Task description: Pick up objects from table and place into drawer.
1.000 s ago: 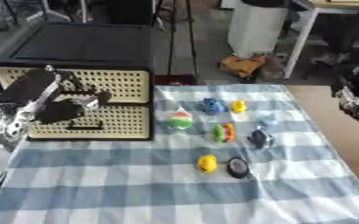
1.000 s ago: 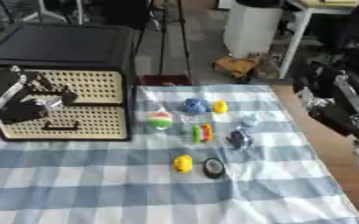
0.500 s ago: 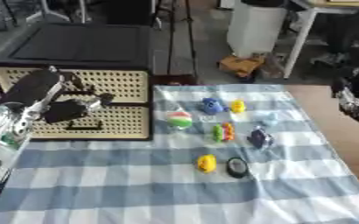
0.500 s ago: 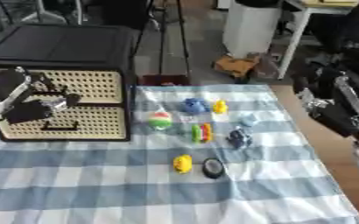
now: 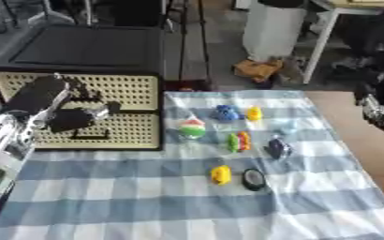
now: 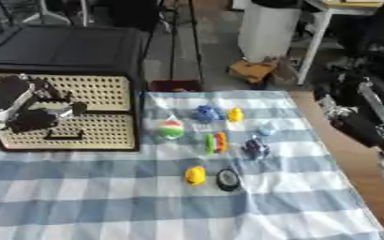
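Several small toys lie on the checked cloth (image 5: 146,187): a blue one (image 5: 225,112), a little yellow one (image 5: 254,113), a green, white and red ball (image 5: 193,128), a green and orange piece (image 5: 238,141), a dark blue one (image 5: 276,148), a yellow one (image 5: 221,174) and a black disc (image 5: 253,178). The woven-front drawer cabinet (image 5: 134,91) stands at the left, both drawers closed. My left hand (image 5: 70,119) hovers open in front of it, just above the lower drawer's handle (image 5: 89,137). My right hand (image 6: 343,110) hangs beyond the table's right edge.
A bare wooden strip (image 5: 351,136) runs along the table's right side. Beyond the far edge are a white bin (image 5: 269,28), a cardboard item (image 5: 257,69) on the floor and table legs. The cloth's nearest part holds nothing.
My left hand has drifted slightly down and right, closer to the lower drawer's front. The toys and the right arm have not moved.
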Controlling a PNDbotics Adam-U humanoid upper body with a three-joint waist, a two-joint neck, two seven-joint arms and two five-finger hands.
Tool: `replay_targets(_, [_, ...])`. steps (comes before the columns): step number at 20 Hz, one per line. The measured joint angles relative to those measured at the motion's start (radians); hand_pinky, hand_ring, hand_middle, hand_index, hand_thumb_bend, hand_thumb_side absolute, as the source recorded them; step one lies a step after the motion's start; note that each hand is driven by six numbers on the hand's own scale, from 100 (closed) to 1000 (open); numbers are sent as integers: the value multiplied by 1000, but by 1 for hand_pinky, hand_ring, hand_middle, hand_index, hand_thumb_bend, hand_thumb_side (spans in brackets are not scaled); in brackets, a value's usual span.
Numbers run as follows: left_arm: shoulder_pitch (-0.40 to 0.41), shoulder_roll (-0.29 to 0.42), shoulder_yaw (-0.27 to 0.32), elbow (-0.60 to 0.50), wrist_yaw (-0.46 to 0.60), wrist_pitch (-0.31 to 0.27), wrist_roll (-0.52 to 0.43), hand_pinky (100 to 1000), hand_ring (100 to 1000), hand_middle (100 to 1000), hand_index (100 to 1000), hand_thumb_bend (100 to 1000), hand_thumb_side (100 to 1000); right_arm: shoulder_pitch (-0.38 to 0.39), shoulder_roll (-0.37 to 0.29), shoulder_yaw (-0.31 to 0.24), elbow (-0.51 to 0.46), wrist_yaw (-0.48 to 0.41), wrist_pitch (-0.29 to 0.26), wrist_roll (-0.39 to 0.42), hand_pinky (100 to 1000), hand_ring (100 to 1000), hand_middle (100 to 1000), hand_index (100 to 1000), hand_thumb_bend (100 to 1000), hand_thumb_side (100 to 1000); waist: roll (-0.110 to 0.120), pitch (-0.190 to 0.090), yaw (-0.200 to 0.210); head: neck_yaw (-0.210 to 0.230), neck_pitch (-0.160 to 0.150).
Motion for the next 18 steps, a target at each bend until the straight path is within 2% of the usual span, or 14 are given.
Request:
replay_targets(9, [-2, 0, -3, 6, -97, -18, -58, 100, 100, 100, 620, 672, 1000, 0, 0, 2, 0, 0, 0, 0, 202, 289, 396, 721, 167, 658, 0, 0, 0, 1, 3])
replay_targets(18, [-1, 2, -3, 3, -133, -24, -113, 100, 100, 100, 557, 667, 1000, 0, 0, 2, 0, 0, 0, 1, 202, 289, 396, 721, 166, 658, 1, 0, 0, 0, 6])
